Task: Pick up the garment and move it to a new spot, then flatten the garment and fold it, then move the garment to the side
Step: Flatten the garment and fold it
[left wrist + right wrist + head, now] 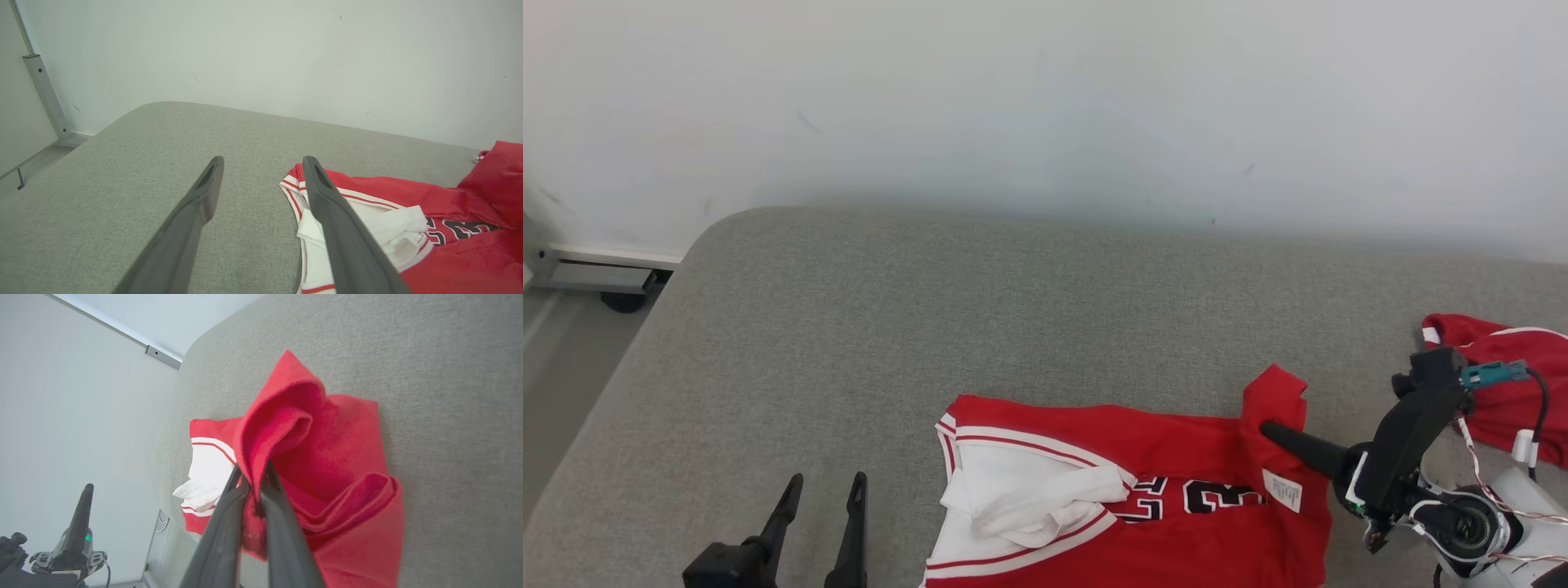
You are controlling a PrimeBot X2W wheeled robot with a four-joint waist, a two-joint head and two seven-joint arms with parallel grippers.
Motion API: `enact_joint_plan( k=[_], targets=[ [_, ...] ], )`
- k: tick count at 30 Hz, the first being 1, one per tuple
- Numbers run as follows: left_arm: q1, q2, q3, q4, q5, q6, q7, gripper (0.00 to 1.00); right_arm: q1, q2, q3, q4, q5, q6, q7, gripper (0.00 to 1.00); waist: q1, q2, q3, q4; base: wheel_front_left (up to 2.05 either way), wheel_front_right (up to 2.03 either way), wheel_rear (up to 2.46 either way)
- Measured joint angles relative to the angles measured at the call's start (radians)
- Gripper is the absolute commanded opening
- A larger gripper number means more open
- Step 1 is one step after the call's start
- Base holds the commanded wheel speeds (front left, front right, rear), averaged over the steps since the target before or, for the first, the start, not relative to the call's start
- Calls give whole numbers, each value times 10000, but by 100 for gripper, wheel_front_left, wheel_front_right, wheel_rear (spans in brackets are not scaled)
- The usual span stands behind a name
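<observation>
The garment (1176, 445) is a red jersey with white trim and black numerals, lying partly spread on the grey padded surface (1013, 310) near its front edge. My right gripper (1267, 429) is shut on a red corner of it at the jersey's far right and holds that corner raised. In the right wrist view the red cloth (335, 428) folds up between the closed fingers of the right gripper (251, 477). My left gripper (821, 490) stands open over bare surface, left of the jersey. Its fingers (204, 192) hold nothing, with the jersey (408, 196) just to their right.
A second red cloth (1511, 392) lies bunched at the right edge, behind my right arm. The white wall (1045, 106) runs along the far side. The surface's rounded left corner drops to the floor by a metal rail (596, 278).
</observation>
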Motion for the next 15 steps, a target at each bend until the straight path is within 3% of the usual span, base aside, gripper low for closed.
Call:
enact_joint_plan(
  k=[12,15],
  targets=[
    [-48,-81,-213,2,88,0,293,100,157,1020,50,-1051,828,-29,571,0,0,1,-15,844,0,0,0],
    [-64,-100,-234,17,88,0,334,100,-119,1273,67,-1078,826,-176,552,0,0,0,-5,1072,0,0,0]
  ],
)
